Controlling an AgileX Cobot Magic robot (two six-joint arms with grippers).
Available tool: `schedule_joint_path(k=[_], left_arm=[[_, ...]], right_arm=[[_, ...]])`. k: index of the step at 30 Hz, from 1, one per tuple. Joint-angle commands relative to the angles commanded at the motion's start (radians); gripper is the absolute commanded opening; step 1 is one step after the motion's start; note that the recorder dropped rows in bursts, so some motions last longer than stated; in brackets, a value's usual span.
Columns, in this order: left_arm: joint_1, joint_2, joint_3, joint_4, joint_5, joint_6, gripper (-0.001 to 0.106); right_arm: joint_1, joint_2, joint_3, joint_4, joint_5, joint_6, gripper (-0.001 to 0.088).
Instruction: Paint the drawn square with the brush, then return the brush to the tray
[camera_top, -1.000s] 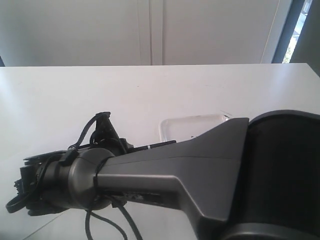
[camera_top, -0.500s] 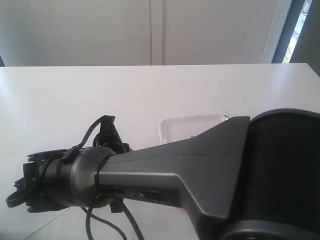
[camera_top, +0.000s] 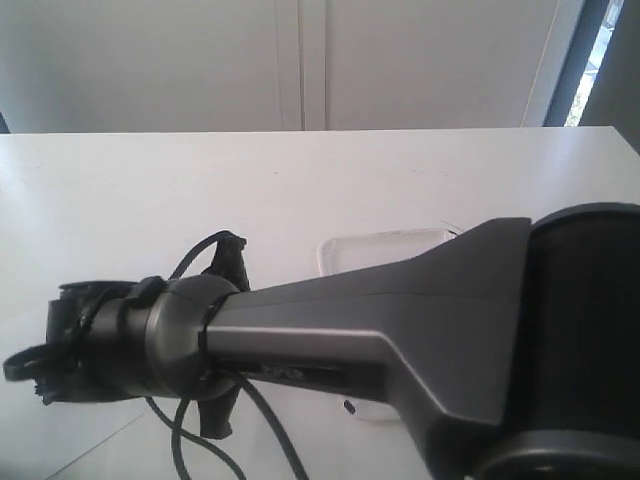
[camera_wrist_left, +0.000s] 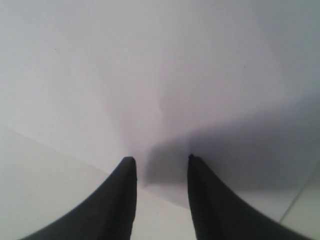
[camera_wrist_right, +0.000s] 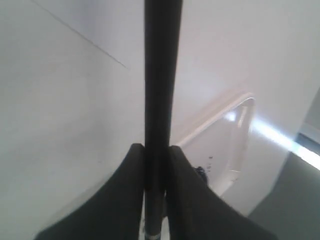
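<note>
Fingers (camera_wrist_right: 117, 195) pinch the brush (camera_wrist_right: 161, 75); the arm (camera_top: 380, 330) overlaps the tray (camera_top: 385, 240).

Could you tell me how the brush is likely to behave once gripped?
The brush is probably stiff: its handle runs straight past the right gripper. Smooth and slim, it might pivot between the narrow jaws. Laid down loose, it would likely roll unless the tray rim stops it.

One brush (camera_wrist_right: 160, 75), one tray (camera_top: 345, 255), one sheet (camera_wrist_left: 150, 75), one table (camera_top: 300, 170). Two grippers: left gripper (camera_wrist_left: 160, 159) and right gripper (camera_wrist_right: 156, 146).
</note>
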Motion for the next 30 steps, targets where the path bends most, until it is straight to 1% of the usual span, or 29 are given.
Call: schedule_joint_path(k=[5,8,16,22,27,30], left_arm=[[0.0,-0.036,-0.033,-0.011,0.036,0.0,0.041],[0.0,-0.083,-0.049,-0.011,0.05,0.0,0.041],[0.0,-0.234,-0.053,-0.011,0.056,-0.027,0.041],[0.0,-0.349,-0.053,-0.013,0.062,-0.027,0.041],[0.0,-0.448,-0.053,-0.018,0.071,-0.088,0.041],[0.0,-0.52,-0.053,-0.036,0.075,-0.114,0.041]], right_arm=[[-0.069,-0.091,0.015,0.104,-0.044,0.023,0.0],[-0.106,-0.144,0.032,0.124,-0.046,0.023,0.0],[-0.216,-0.334,0.146,0.172,-0.07,0.025,0.0],[-0.297,-0.503,0.292,0.193,-0.105,0.025,0.0],[-0.37,-0.669,0.454,0.214,-0.146,0.032,0.0],[-0.403,-0.76,0.559,0.22,-0.171,0.043,0.0]])
